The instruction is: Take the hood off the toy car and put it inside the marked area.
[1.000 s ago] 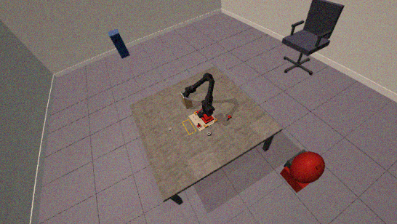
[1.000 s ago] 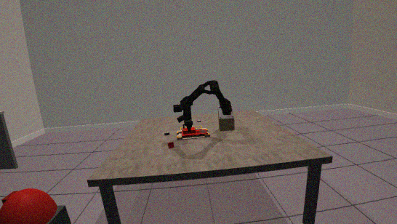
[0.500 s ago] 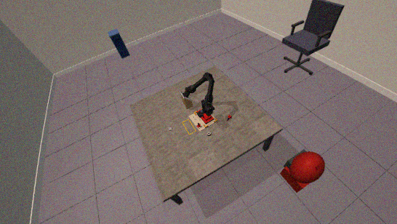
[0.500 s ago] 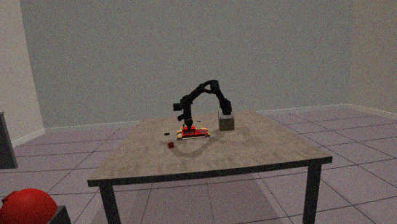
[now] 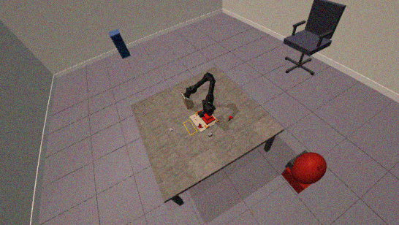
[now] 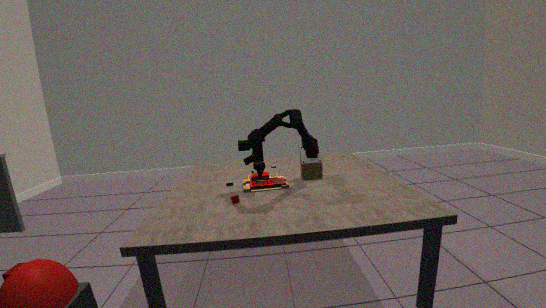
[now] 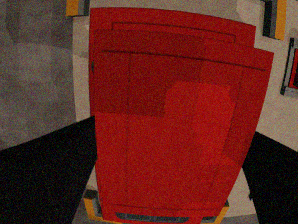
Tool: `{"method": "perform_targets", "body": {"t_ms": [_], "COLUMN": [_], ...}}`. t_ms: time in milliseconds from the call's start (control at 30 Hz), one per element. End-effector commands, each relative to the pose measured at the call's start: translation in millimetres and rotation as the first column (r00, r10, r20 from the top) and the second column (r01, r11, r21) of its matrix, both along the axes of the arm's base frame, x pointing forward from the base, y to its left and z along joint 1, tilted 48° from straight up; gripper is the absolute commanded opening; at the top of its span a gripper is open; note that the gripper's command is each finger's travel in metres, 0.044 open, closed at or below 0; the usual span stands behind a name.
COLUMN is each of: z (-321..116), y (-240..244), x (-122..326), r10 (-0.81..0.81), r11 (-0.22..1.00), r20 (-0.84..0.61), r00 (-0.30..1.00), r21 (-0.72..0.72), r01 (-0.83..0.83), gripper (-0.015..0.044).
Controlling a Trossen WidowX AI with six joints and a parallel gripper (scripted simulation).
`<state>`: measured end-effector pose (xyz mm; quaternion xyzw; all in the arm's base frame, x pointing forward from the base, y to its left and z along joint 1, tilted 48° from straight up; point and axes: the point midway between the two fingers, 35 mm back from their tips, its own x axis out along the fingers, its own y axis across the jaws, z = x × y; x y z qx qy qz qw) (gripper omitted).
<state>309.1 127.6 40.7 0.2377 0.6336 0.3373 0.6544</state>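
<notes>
So from where I'm standing, the grab looks done: the jaws of the gripper are closed on the hood, with one finger along each side of it. The car is right under the jaws, on a pale board. I can't tell if the hood is fully free of the car, so I'd only call the grip finished. Carrying, placing and letting go are left, imo. The yellow outline sits off to one side of the jaws, beside the board, and the hood isn't in it.
</notes>
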Motion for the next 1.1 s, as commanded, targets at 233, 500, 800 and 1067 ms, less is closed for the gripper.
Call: {"method": "perform_targets", "body": {"t_ms": [233,500,800,1067], "z": [25.5,20.0,-14.6,-47.5], "y": [-25.4,-36.3,-73.4,-107.4], "x": [4.2,5.4,18.9,23.4], "r10": [0.001,-0.006,-0.011,-0.017], "r11": [1.0,1.0,1.0,0.999], "r20": [0.015,-0.002,0.002,-0.004], "r00": [1.0,1.0,1.0,1.0], "r21": [-0.001,0.0,-0.019,-0.032], "r01": [-0.001,0.006,0.011,0.017], "gripper": [0.0,0.0,0.0,0.0]}}
